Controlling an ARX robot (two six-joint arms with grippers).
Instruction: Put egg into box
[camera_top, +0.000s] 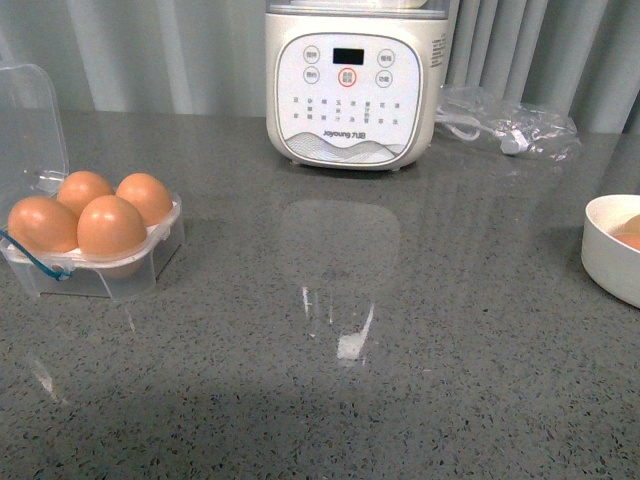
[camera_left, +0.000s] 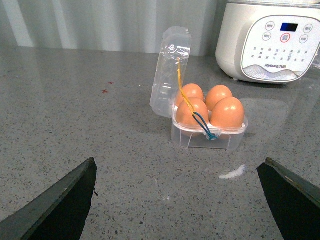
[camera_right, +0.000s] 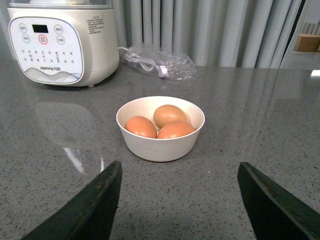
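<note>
The clear plastic box (camera_top: 150, 262) stands at the left of the grey table with its lid (camera_top: 30, 120) open. All of its cells hold brown eggs (camera_top: 110, 225). It also shows in the left wrist view (camera_left: 186, 137), with a blue-yellow cord (camera_left: 192, 112) across the eggs (camera_left: 227, 112). My left gripper (camera_left: 177, 192) is open and empty, well short of the box. My right gripper (camera_right: 177, 195) is open and empty, short of a white bowl (camera_right: 160, 145) that holds three brown eggs (camera_right: 169, 115). Neither arm shows in the front view.
A white electric cooker (camera_top: 352, 85) stands at the back middle. A clear bag with a cable (camera_top: 505, 125) lies to its right. The white bowl (camera_top: 605, 250) sits at the right edge of the front view. Grey curtains hang behind.
</note>
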